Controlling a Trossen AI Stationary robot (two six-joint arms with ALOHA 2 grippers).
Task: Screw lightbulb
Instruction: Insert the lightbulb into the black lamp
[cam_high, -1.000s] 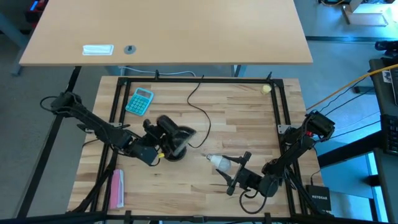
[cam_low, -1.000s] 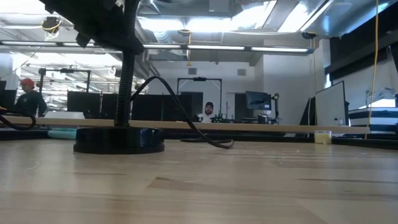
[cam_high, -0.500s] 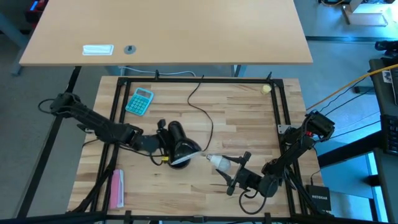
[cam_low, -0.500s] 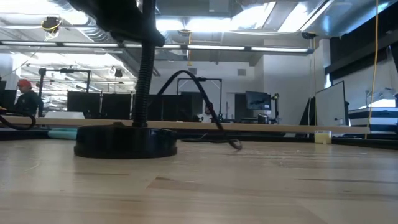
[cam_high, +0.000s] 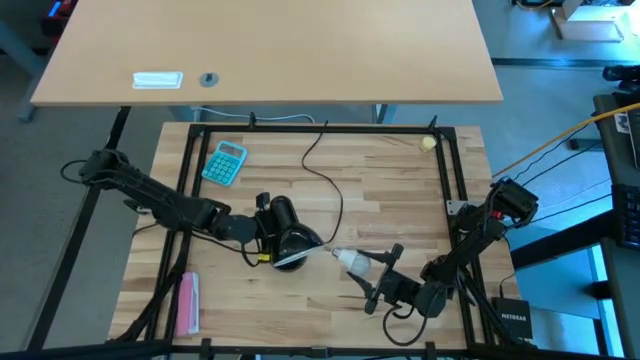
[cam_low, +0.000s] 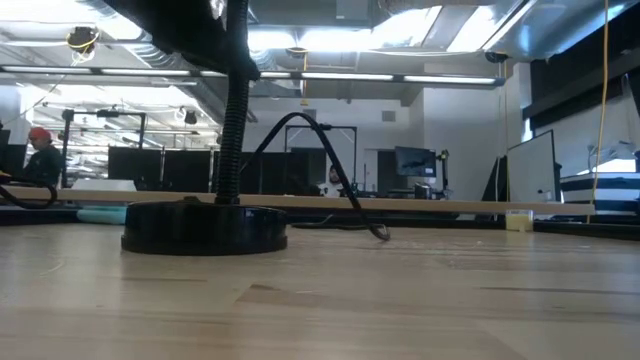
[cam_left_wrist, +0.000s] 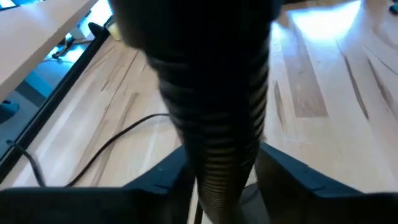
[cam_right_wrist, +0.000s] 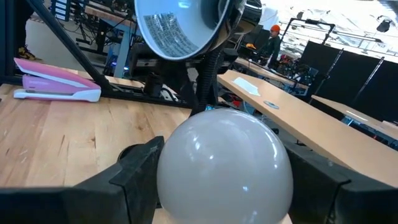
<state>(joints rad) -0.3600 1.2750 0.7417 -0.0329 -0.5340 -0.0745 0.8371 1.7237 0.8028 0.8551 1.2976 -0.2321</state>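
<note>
My right tool (cam_high: 372, 270) is clamped on the lightbulb (cam_high: 351, 261), holding it well above the table (cam_high: 400, 180) with its narrow end pointing at the lamp (cam_high: 287, 240). My left tool (cam_high: 262, 228) is opening around the lamp's ribbed neck (cam_left_wrist: 214, 130), having tilted the shade (cam_right_wrist: 180, 25) so its open mouth faces the bulb.

The risk I see is alignment — if the screw base meets the socket off-axis, the thread will cross and jam, or the glass will knock the shade's rim. The neck is flexible, so pushing the bulb in could bend the shade away. My 2 fingers (cam_right_wrist: 134, 165) grip smooth round glass, which may slip as I twist. The cord (cam_high: 325, 175) trails behind and looks clear.
</note>
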